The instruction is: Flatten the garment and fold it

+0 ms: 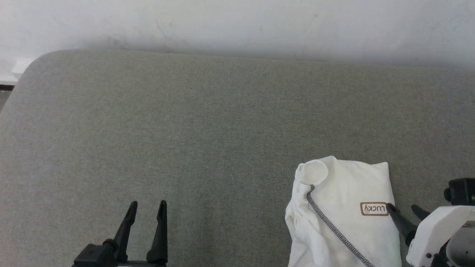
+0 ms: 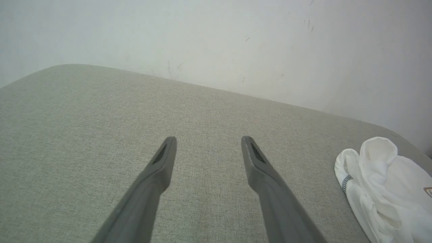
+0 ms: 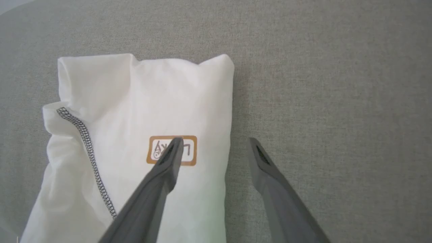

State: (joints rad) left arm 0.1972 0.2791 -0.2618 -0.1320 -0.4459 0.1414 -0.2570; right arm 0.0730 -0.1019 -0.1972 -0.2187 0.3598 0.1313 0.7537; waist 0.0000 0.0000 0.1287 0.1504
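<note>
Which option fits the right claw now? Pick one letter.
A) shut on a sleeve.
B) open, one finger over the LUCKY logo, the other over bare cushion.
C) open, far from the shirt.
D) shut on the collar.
B: the right claw stands open, one finger across the logo on the garment, the other over the grey surface.

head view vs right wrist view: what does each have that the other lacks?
Head view, not right wrist: left gripper, open. Right wrist, not head: a close view of the right gripper. Both: grey cushion, folded garment with LUCKY logo and dark stitching, right gripper open, one finger at the logo.
</note>
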